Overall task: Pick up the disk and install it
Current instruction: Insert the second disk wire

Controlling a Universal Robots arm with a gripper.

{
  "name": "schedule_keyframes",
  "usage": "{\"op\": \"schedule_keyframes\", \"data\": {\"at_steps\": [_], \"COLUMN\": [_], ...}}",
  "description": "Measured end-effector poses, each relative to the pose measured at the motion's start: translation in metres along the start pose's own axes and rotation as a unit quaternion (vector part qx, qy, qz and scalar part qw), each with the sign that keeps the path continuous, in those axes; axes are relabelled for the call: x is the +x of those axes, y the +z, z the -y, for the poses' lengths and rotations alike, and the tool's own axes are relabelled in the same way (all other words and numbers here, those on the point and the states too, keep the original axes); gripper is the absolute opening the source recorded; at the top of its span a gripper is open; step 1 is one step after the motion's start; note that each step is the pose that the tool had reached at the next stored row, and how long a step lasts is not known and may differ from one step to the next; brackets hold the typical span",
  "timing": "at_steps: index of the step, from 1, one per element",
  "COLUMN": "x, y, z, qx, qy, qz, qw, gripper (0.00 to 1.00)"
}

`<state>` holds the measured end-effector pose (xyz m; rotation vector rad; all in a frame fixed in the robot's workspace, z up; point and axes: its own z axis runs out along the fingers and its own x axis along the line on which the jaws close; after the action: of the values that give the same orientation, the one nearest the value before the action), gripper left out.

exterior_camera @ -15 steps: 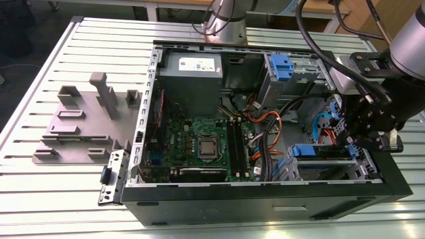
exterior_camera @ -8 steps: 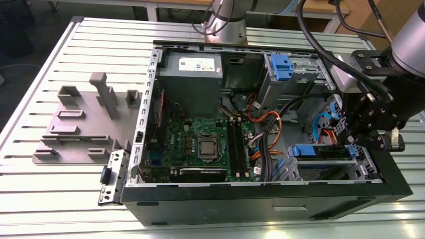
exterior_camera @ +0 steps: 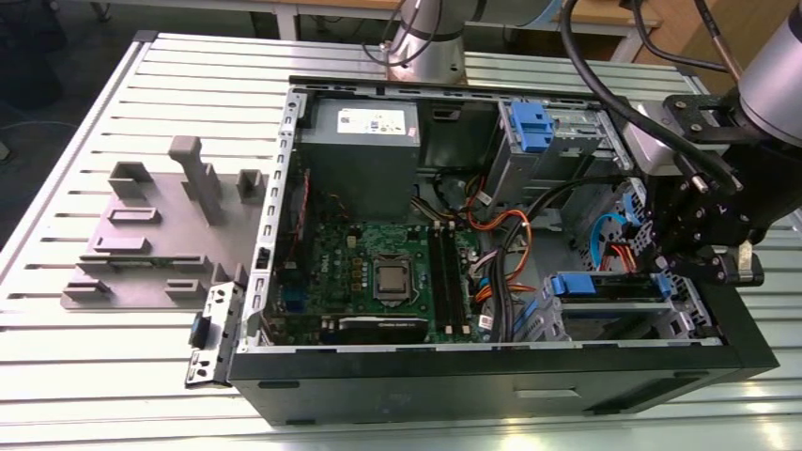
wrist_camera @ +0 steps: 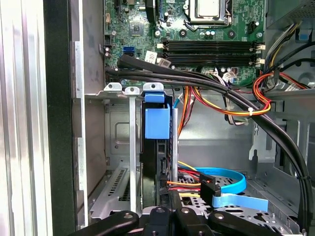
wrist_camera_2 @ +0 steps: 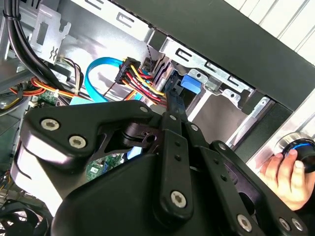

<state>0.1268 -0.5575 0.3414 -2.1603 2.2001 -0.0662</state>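
Note:
The disk (exterior_camera: pixel 608 285) sits edge-on in the grey drive bay (exterior_camera: pixel 683 315) at the case's front corner, on the exterior view's right, with its blue end tab toward the motherboard. The first wrist view has that tab (wrist_camera: pixel 157 123) between the bay's metal rails, and the second wrist view shows it (wrist_camera_2: pixel 189 83) just past my fingertips. My black gripper (exterior_camera: pixel 683 268) hangs over the bay's far end, beside the disk. Its fingers (wrist_camera: pixel 184 216) lie close together, shut, with nothing visible between them. They taper to one narrow tip (wrist_camera_2: pixel 172 101).
The open black case (exterior_camera: pixel 501 376) lies on a slatted metal table (exterior_camera: pixel 75 376). Orange, red and blue cables (wrist_camera: pixel 221 184) crowd the space beside the bay. A blue bracket (exterior_camera: pixel 532 127) sits on the upper bay. A person's hand (wrist_camera_2: pixel 283 172) rests outside the case. Grey fixtures (exterior_camera: pixel 150 235) stand left.

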Motion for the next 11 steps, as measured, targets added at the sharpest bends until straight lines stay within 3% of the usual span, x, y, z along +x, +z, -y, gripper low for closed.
{"op": "schedule_keyframes", "data": {"at_steps": [11], "x": [0.0002], "y": [-0.0007], "z": [-0.01], "qx": [0.0], "qy": [0.0], "qz": [-0.0001], "qw": [1.0], "gripper": [0.11]}}
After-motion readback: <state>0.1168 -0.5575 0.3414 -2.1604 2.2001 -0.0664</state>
